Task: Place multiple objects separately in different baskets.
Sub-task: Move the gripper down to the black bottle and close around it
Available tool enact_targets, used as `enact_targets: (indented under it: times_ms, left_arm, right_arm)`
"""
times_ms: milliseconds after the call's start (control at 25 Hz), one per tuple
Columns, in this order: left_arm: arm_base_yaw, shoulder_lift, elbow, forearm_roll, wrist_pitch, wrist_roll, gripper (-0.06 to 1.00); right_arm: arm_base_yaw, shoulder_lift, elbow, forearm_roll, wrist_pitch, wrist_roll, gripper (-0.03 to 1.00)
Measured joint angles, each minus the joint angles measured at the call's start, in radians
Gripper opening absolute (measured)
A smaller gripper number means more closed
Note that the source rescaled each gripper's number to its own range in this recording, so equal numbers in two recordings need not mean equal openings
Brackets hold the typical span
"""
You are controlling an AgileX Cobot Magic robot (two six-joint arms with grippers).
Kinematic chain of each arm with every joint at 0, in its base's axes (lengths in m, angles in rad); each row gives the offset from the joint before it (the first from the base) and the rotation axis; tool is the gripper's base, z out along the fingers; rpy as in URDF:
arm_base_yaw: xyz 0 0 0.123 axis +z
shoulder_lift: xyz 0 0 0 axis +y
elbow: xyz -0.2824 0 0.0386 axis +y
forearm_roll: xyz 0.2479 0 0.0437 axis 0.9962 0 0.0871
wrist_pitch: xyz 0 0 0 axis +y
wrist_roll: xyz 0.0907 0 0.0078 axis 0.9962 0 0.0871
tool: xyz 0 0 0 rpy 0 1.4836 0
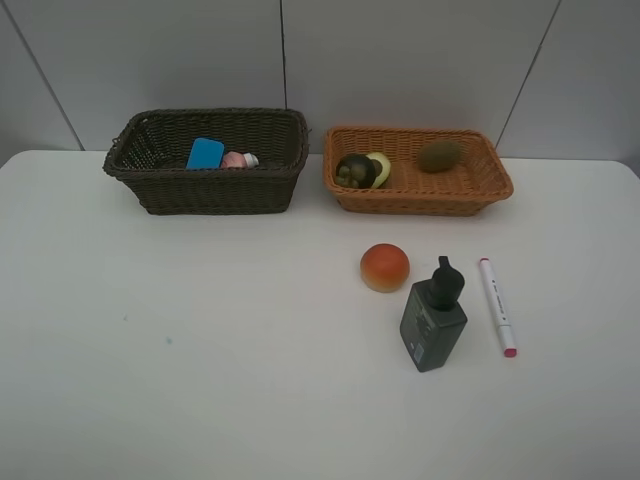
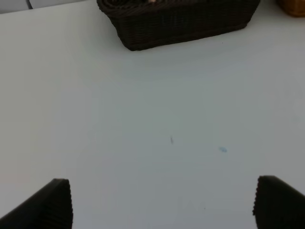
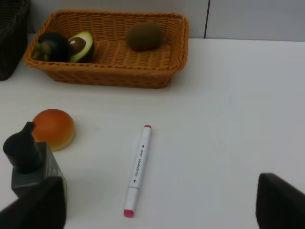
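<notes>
The dark brown basket [image 1: 210, 190] holds the blue eraser [image 1: 205, 154] and the pink bottle [image 1: 237, 160]. The light tan basket [image 1: 420, 195] holds the mangosteen [image 1: 353, 171], the avocado half [image 1: 379, 168] and the kiwi [image 1: 439, 155]. The peach [image 1: 385, 267], the dark pump bottle [image 1: 434, 317] and the white marker [image 1: 497, 305] lie on the table in front of the tan basket. Neither arm shows in the high view. My left gripper [image 2: 162, 202] is open over bare table. My right gripper [image 3: 162, 205] is open just short of the marker [image 3: 137, 169], with the pump bottle [image 3: 31, 162] by one finger.
The white table [image 1: 200, 350] runs to a grey panelled wall [image 1: 400, 60] right behind the baskets. In the left wrist view the dark basket [image 2: 181, 21] stands at the far end of the table. The right wrist view shows the tan basket [image 3: 107, 74] and the peach [image 3: 54, 128].
</notes>
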Motion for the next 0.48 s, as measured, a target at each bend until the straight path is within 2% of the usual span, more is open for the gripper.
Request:
enact_targets:
  times_ms: [360, 480]
  left_arm:
    - [0.006, -0.004, 0.000, -0.007, 0.000, 0.000, 0.93]
    - [0.032, -0.004, 0.000, -0.008, -0.001, 0.000, 0.93]
  right_arm:
    - [0.000, 0.000, 0.000, 0.000, 0.000, 0.000, 1.00]
    - [0.000, 0.000, 0.000, -0.001, 0.000, 0.000, 1.00]
